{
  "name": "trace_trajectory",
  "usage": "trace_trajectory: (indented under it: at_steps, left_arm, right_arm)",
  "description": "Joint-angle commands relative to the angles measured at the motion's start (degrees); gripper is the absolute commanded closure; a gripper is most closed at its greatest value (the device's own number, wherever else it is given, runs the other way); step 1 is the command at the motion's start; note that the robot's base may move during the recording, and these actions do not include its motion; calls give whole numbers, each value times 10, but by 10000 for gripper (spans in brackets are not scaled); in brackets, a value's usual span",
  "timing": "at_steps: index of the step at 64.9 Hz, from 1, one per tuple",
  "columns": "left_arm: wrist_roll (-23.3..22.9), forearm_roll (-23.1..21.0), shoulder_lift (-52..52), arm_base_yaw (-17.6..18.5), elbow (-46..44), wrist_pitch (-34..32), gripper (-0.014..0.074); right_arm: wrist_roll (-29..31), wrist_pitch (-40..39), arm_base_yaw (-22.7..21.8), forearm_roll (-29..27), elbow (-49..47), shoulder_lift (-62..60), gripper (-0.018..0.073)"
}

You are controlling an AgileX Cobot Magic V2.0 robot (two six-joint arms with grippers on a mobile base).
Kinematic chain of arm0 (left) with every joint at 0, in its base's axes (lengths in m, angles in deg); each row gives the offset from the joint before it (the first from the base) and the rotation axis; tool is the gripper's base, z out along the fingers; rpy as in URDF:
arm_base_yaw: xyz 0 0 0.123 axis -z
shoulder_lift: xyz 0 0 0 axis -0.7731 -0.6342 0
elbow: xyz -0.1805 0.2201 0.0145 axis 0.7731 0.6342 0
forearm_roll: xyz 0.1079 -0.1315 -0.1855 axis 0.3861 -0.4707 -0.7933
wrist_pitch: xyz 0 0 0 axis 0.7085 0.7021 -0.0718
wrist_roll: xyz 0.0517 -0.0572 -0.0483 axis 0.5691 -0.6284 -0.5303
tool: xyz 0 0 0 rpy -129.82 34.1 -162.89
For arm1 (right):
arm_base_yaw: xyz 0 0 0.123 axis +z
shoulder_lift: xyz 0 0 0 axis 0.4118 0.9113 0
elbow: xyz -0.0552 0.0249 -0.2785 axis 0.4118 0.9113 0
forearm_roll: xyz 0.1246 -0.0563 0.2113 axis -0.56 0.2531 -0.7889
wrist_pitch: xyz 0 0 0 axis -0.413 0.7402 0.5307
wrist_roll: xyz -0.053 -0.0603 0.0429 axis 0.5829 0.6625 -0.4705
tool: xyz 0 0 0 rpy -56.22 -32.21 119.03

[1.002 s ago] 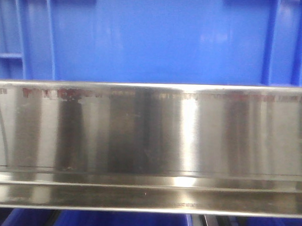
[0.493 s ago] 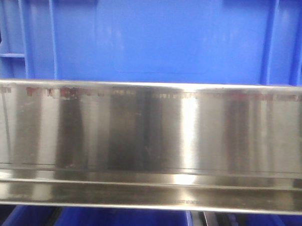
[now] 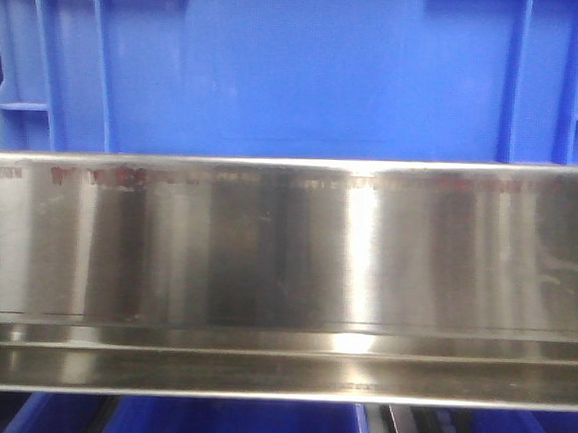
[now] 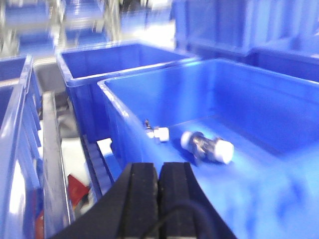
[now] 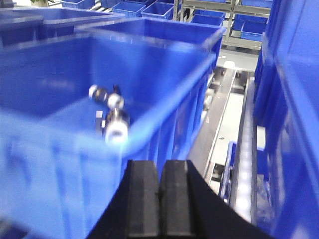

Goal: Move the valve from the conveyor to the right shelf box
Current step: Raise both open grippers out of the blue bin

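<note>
A silvery valve (image 4: 207, 146) with white end caps lies on the floor of a blue box (image 4: 279, 104) in the left wrist view, with a smaller white-capped fitting (image 4: 158, 133) beside it. My left gripper (image 4: 158, 172) is shut and empty, above the box's near wall. The right wrist view shows a valve (image 5: 116, 123) and a second white-capped piece (image 5: 105, 95) inside a blue box (image 5: 164, 74). My right gripper (image 5: 159, 169) is shut on nothing, outside that box's wall. The conveyor is in view on the right of the right wrist view.
The front view is filled by a blue box wall (image 3: 295, 73) above a shiny steel shelf rail (image 3: 286, 274). More blue boxes (image 4: 94, 64) stand behind and beside. A grey roller track (image 5: 246, 149) runs along the right, with blue boxes (image 5: 294, 99) stacked beyond it.
In the front view the blue box wall has shifted very slightly to the right and the reflections on the steel rail have changed. Nothing was grasped or released.
</note>
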Motion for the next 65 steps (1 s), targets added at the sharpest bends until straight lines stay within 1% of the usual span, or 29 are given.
trace_trajectory:
  at_steps: [1, 11, 24, 36, 65]
  left_arm:
    - [-7, -13, 65, 0, 62, -28, 708]
    - [-7, -13, 150, 0, 140, -30, 708]
    - [-7, -13, 220, 0, 211, -63, 708]
    - [-7, -13, 240, 0, 217, -58, 708]
    - [-7, -13, 240, 0, 217, -58, 708]
  right_arm:
    - [0, -22, -2, 2, 46, -53, 712]
    - [0, -22, -2, 2, 110, -132, 712]
    - [0, -23, -2, 2, 162, -185, 712]
    - [0, -28, -2, 2, 164, -187, 712]
    - [0, -27, -2, 2, 164, -187, 712]
